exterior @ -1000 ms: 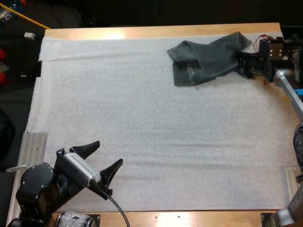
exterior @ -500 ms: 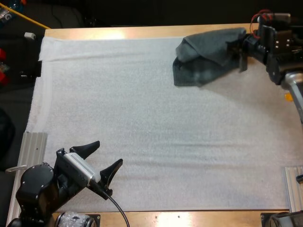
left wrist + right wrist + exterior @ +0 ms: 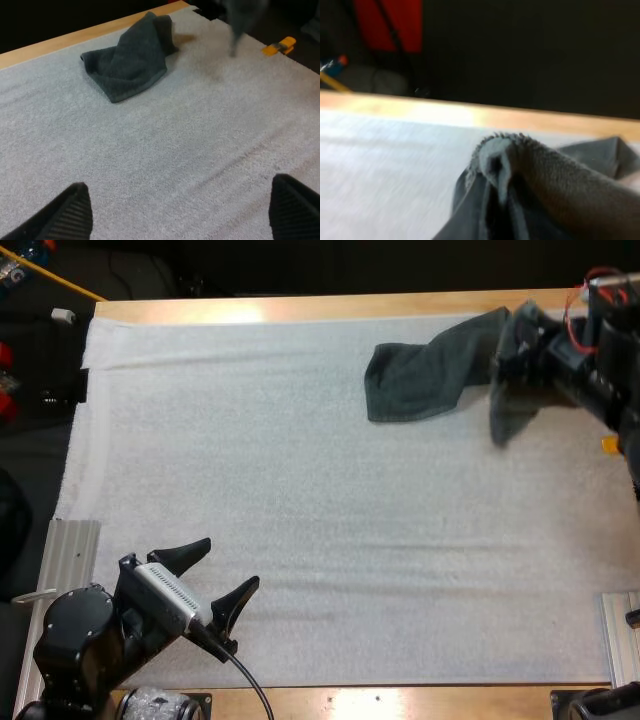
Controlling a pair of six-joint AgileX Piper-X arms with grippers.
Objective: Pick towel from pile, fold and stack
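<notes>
A dark grey-green towel (image 3: 415,380) lies crumpled on the white mat (image 3: 300,490) at the far right; the left wrist view shows the towel (image 3: 130,57) near the table's far edge. My right gripper (image 3: 525,350) is raised just right of it, shut on a fold of towel cloth (image 3: 508,405) that hangs blurred below it. The right wrist view has that gathered fold (image 3: 530,180) close up, above the mat. The hanging cloth is apart from the lying towel. My left gripper (image 3: 230,564) rests open at the near left, fingers (image 3: 70,210) wide apart over bare mat.
The wooden table's far edge (image 3: 300,308) runs just behind the towel. Metal rails sit at the near left (image 3: 70,560) and near right (image 3: 620,625) of the mat. A small orange clip (image 3: 280,46) lies right of the hanging cloth.
My right gripper has risen with towel cloth in it, so the cloth now hangs off the mat. The lying towel now covers less of the mat. The left arm is still.
</notes>
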